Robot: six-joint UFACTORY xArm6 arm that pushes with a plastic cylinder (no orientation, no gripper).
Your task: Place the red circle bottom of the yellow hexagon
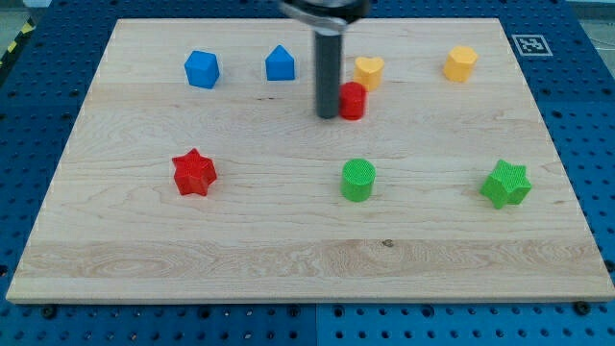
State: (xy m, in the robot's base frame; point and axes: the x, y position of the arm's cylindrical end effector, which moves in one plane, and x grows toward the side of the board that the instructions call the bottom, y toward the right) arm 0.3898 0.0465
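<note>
The red circle (354, 100) is a short red cylinder near the top middle of the wooden board (288, 259). My tip (328, 115) touches its left side. The yellow hexagon (460, 63) sits at the upper right, well to the right of and slightly above the red circle. A yellow heart (368, 70) sits just above and right of the red circle, close to it.
A blue hexagon-like block (202, 69) and a blue house-shaped block (280, 63) sit at the upper left. A red star (194, 173) lies at the left, a green circle (358, 180) in the middle, a green star (506, 184) at the right.
</note>
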